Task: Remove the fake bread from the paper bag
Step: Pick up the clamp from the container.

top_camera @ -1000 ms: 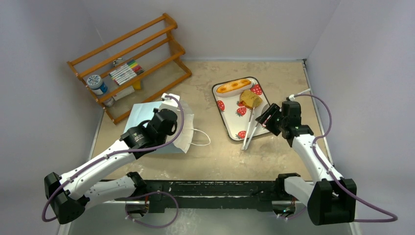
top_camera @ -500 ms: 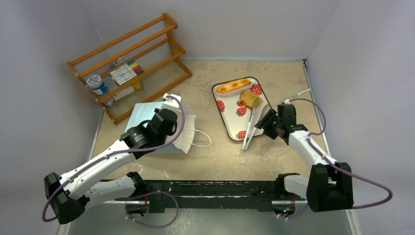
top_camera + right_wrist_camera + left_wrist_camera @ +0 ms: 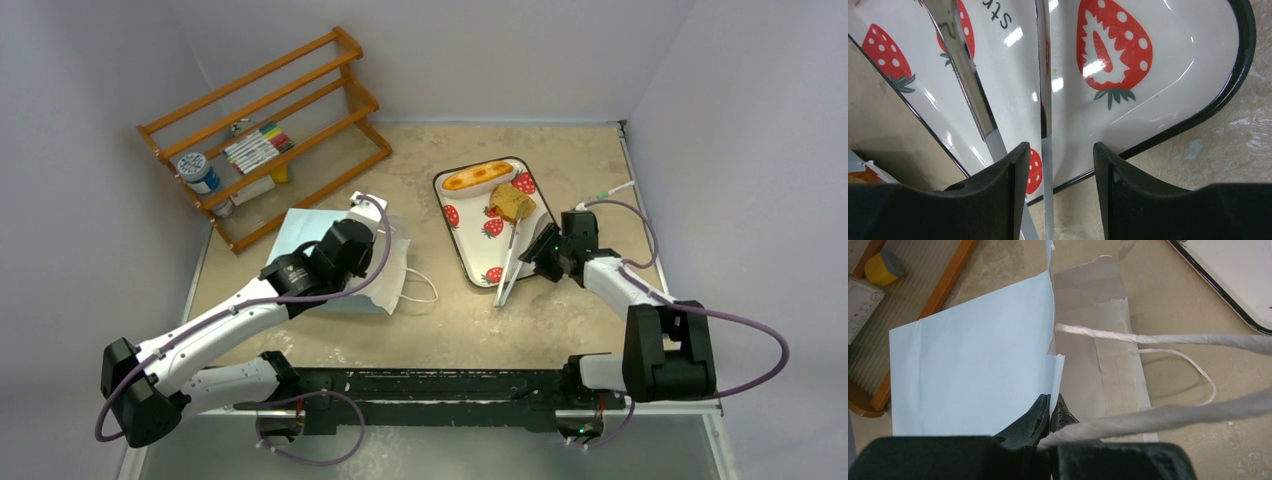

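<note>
The pale-blue paper bag [image 3: 300, 235] [image 3: 973, 375] lies flat on the table with its white-lined mouth toward the tray. My left gripper [image 3: 360, 262] [image 3: 1052, 407] is shut on the bag's mouth edge, and a white cord handle [image 3: 1168, 339] trails past it. Two pieces of fake bread sit on the strawberry tray [image 3: 462, 240] [image 3: 1158, 90]: a long golden loaf [image 3: 478, 176] and a brown toast slice [image 3: 512, 203]. My right gripper [image 3: 541, 258] [image 3: 1060, 146] is open at the tray's near corner. One arm of the metal tongs [image 3: 510, 262] [image 3: 1044, 75] runs between its fingers, touching neither. The bag's inside is partly in view.
A wooden rack [image 3: 265, 130] with markers and a small jar [image 3: 197, 171] stands at the back left, close behind the bag. White walls close the table in at the back and on both sides.
My left arm has shifted right, dragging the bag's mouth edge a little toward the tray. My right gripper has come down onto the tongs and its jaws have narrowed.
</note>
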